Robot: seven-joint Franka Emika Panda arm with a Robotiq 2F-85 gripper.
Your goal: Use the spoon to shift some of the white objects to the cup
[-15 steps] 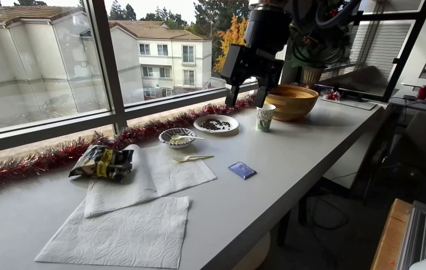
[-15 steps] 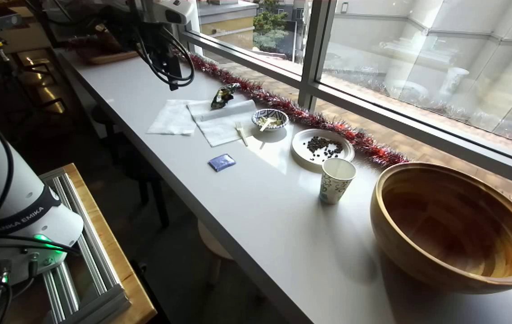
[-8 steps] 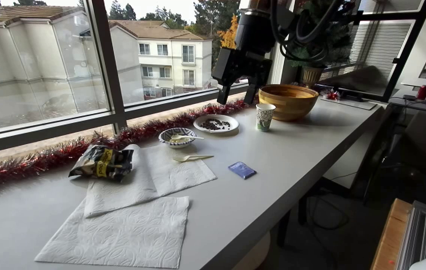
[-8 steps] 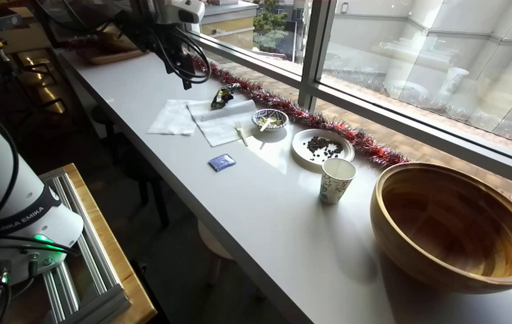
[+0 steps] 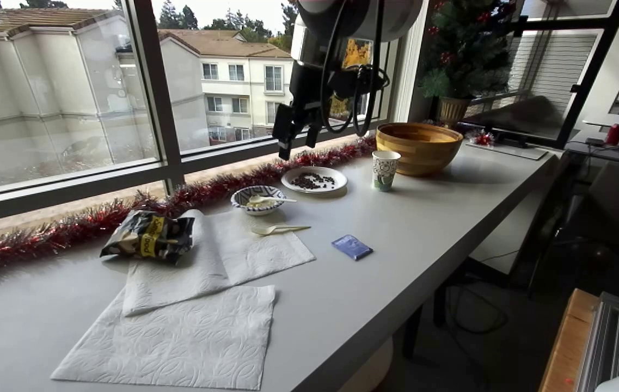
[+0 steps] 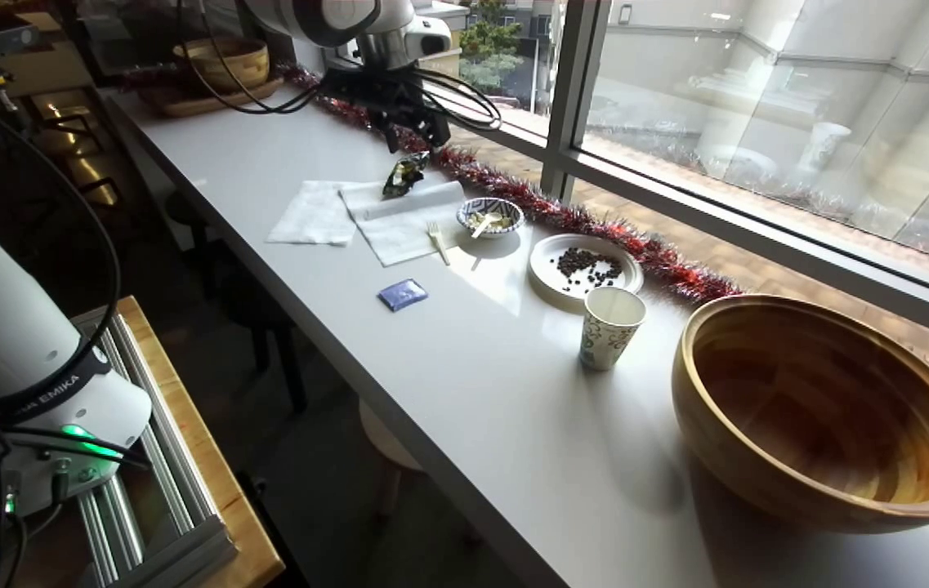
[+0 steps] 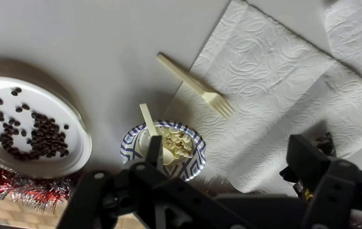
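on the tabletop (image 7: 114, 60), in the wrist view, the spoon (image 7: 148, 119), angled eleven-to-five in the patterned bowl (image 7: 184, 168), lies at ten o'clock from between the spread fingers (image 7: 305, 159).

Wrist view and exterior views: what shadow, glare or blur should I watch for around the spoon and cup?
Wrist view: the gripper is dark and slightly blurred, one finger hiding the middle of the spoon; in an exterior view, sunlight lays a bright patch on the counter, and the cup casts a long shadow.
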